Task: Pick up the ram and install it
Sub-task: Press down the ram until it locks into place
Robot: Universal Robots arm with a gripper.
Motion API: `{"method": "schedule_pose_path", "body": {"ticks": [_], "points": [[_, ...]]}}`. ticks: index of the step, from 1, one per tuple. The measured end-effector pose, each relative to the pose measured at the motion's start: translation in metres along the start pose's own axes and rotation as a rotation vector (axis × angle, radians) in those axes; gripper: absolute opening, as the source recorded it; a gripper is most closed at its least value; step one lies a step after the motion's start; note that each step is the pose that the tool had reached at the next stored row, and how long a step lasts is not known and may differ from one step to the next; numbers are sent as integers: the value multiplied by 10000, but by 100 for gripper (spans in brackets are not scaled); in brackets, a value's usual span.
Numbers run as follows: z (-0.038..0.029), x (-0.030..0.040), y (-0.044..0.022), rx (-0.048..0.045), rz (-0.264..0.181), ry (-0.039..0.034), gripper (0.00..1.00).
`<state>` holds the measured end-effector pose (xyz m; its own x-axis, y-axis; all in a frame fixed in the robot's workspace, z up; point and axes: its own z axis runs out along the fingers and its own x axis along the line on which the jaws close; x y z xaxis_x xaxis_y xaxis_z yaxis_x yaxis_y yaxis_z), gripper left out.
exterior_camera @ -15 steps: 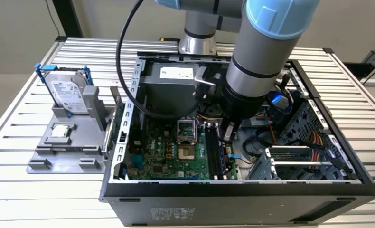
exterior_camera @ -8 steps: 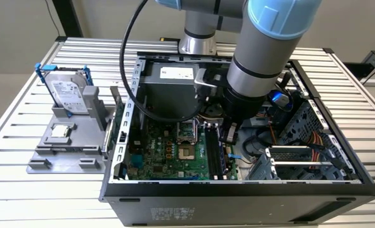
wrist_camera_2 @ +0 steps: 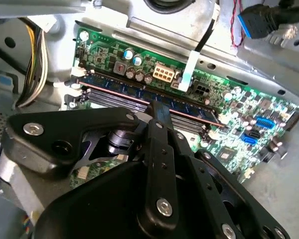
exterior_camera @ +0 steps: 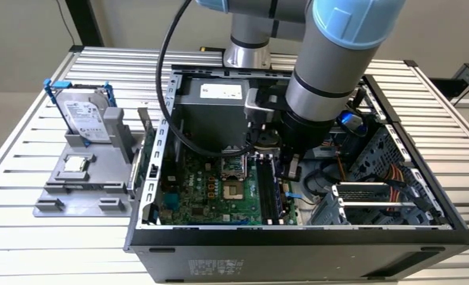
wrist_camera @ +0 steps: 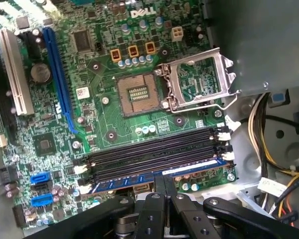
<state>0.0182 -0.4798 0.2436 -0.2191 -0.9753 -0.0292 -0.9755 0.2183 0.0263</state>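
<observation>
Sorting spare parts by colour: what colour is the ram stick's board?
Blue; the ram sits in the slot nearest the gripper, clearest in the first wrist view.

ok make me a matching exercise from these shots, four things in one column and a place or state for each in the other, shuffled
Things:
1. ram
2. processor socket
3. hard drive
4. gripper

Places or states:
A. upright in the grey holder outside the computer case
B. lid flipped open, empty
C. lying along the outermost memory slot
D. down over the ram's middle

Pairs: 1-C, 2-B, 3-A, 4-D
</observation>
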Motion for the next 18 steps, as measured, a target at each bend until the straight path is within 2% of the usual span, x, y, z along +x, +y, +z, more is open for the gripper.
{"method": "schedule_pose_path", "body": {"ticks": [11,18], "points": [[0,0,0,-39,-1340,36,0],[2,-2,0,-60,-2037,54,0]]}}
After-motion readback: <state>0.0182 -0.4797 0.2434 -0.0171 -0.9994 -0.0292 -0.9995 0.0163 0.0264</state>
